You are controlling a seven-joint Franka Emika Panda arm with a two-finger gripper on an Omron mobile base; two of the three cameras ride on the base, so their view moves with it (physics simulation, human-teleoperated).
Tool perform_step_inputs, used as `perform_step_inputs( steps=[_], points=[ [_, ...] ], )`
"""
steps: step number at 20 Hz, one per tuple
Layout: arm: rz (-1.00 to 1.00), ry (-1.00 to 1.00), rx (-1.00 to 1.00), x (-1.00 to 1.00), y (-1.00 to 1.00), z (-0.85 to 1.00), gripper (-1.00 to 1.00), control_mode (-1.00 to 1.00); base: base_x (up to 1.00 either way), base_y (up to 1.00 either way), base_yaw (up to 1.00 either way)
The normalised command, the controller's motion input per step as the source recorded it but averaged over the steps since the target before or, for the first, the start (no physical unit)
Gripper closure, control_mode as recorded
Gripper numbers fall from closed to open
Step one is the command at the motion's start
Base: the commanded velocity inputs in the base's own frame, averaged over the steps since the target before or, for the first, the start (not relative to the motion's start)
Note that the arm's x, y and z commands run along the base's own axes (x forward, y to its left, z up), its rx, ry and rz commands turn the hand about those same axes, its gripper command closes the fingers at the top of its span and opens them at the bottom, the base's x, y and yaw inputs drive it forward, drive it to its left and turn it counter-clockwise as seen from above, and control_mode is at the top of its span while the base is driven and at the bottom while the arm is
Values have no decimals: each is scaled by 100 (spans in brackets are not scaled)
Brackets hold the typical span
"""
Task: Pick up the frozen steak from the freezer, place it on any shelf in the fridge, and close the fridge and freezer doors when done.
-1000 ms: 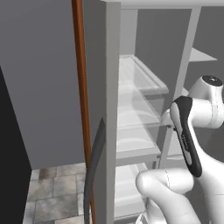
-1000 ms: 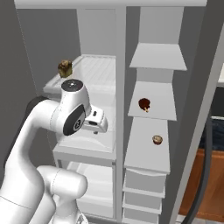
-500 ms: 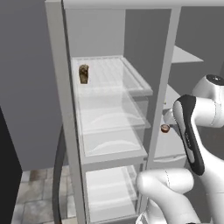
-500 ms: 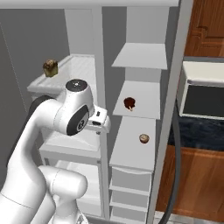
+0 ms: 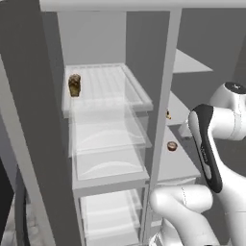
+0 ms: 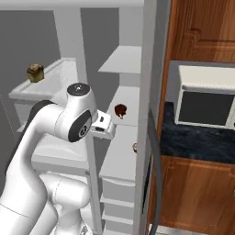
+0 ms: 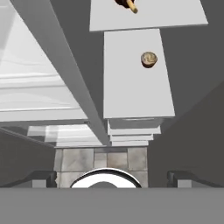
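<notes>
Left base view now looks squarely into the shelves because the base has turned, not the things, so the dark red frozen steak (image 6: 120, 110) lies on its narrow shelf (image 6: 131, 102) just beyond the empty hand (image 6: 103, 126), fingers wide apart for the reach.

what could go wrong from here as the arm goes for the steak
The dark red steak lies close behind the white divider, so the open gripper could clip that post reaching in. A small round brown item on the shelf below could get knocked off. The open door's edge crowds the arm's right.
</notes>
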Motion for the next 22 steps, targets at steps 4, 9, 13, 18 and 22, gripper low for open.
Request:
perform_step_inputs(
  steps=[4, 9, 13, 18, 22],
  points=[
    [0, 0, 0, 0, 0, 0, -100, 100, 38, -48, 0],
    [0, 0, 0, 0, 0, 0, -100, 100, 33, -46, 0],
    [0, 0, 0, 0, 0, 0, -100, 100, 18, -52, 0],
    [1, -2, 0, 37, -15, 2, -100, -100, 0, 0, 0],
    [1, -16, -1, 68, 1, -15, -100, -100, 0, 0, 0]
  ],
)
